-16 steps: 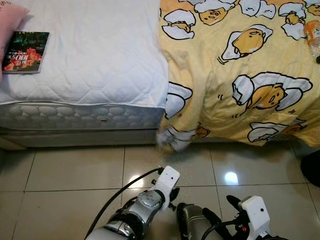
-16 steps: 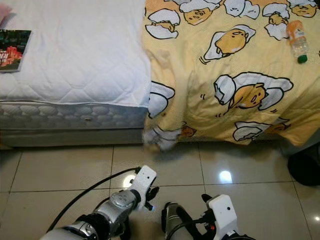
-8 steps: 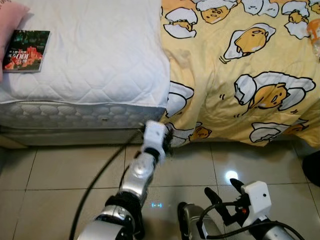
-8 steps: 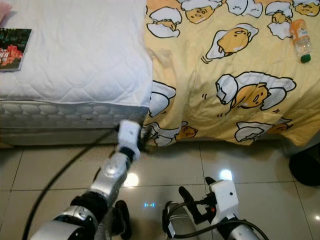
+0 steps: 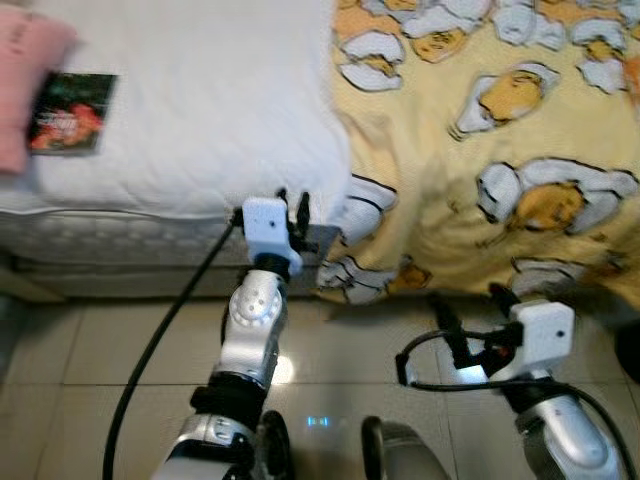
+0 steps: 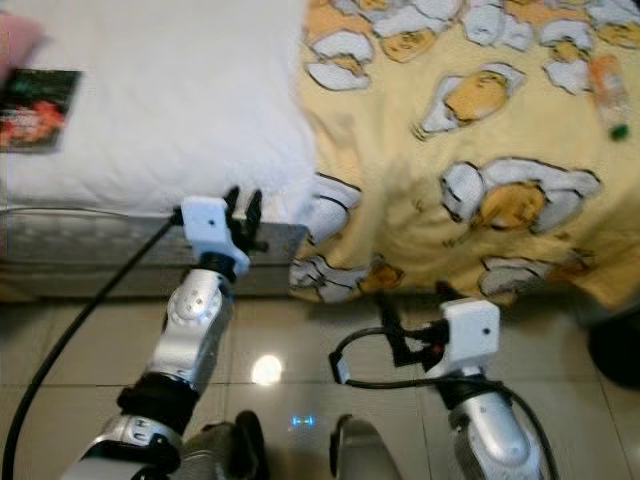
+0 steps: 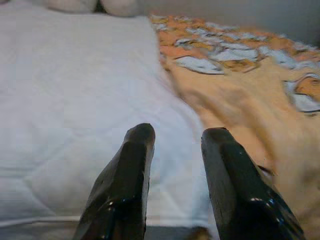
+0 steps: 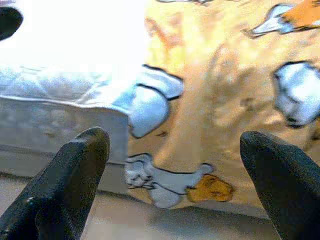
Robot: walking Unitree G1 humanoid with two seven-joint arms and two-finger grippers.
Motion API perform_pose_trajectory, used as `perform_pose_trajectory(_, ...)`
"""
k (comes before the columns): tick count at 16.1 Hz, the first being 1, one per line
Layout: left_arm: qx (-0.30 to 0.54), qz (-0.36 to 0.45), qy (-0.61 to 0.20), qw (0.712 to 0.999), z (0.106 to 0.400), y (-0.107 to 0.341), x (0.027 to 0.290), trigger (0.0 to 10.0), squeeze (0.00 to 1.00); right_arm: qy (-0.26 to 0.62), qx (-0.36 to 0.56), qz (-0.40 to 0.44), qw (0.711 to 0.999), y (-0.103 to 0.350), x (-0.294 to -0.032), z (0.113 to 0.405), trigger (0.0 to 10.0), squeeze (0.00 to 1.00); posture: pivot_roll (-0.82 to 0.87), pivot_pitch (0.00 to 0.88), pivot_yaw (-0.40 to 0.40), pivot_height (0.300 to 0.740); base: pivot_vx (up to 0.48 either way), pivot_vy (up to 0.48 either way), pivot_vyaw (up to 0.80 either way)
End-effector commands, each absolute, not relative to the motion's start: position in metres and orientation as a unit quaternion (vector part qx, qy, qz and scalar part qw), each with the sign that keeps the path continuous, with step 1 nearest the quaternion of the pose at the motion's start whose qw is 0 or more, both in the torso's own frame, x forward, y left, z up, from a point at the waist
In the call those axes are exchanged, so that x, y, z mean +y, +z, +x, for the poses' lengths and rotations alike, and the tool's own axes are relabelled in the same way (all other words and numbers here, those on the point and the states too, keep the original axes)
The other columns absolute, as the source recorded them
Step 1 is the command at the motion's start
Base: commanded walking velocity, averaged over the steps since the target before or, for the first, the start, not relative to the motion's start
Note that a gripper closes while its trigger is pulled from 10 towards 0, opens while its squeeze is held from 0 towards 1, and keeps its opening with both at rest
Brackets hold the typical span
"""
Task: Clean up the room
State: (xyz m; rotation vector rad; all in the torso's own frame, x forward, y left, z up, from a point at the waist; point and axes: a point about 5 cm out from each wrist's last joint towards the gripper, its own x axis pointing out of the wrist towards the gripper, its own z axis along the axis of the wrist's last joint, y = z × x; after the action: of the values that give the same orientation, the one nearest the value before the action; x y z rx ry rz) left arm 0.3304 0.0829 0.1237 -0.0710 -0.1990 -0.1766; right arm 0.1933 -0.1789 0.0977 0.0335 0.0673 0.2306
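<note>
My left gripper (image 5: 292,203) is raised at the near edge of the bed, its two glossy black fingers (image 7: 131,170) a narrow gap apart with nothing between them, pointing at the corner of the white quilted mattress cover (image 5: 200,120). They hang just short of the fabric; I cannot tell whether they brush it. My right gripper (image 5: 470,312) sits low and to the right, above the pale glossy floor tiles (image 5: 100,350). Its fingers (image 8: 75,170) are spread wide and empty, aimed at the hanging hem of the yellow blanket (image 5: 480,170).

The blanket is soft and rumpled, printed with white-and-orange cartoon egg figures. It covers the right half of the bed and drapes over the near edge almost to the floor. The bare mattress side (image 5: 110,250) shows a padded, stitched texture.

At the far left of the bed a flat dark book (image 5: 72,113) lies on the white cover, touching a pink pillow (image 5: 25,85). Far right, on the blanket, lies a clear plastic bottle (image 6: 606,92) with an orange label and a green cap.
</note>
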Motion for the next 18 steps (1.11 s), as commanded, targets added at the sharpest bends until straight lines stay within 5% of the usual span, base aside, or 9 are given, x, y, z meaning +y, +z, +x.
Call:
perform_pose_trajectory(1,-0.078,-0.027,-0.097,0.992,0.33,0.117,0.077,10.0,0.0,0.116,0.06,0.02,0.991,0.087,-0.179,0.188,10.0,0.0,-0.32,0.237,0.025,0.74,0.461,0.0,0.0)
perform_pose_trajectory(12,-0.013,-0.019,-0.166,0.986,0.314,0.097,0.052,10.0,0.0,0.107,0.076,0.014,0.991,0.079,-0.181,0.185,10.0,0.0,-0.33,0.213,0.043,0.74,0.474,0.0,0.0)
perform_pose_trajectory(16,-0.005,-0.048,-0.11,0.993,0.301,0.093,0.076,10.0,0.0,0.123,0.03,-0.027,0.992,0.1,-0.183,0.194,10.0,0.0,-0.33,0.174,0.044,0.74,0.24,0.0,0.0)
perform_pose_trajectory(17,-0.026,-0.037,-0.11,0.993,0.286,0.1,0.09,10.0,1.0,0.119,0.007,-0.021,0.993,0.112,-0.182,0.197,10.0,0.0,-0.32,0.151,0.047,0.74,0.0,0.0,0.0)
perform_pose_trajectory(18,-0.034,-0.032,-0.11,0.993,0.276,0.103,0.099,10.0,1.0,0.119,-0.006,-0.021,0.993,0.115,-0.181,0.2,10.0,0.0,-0.28,0.106,0.051,0.74,0.0,0.0,0.0)
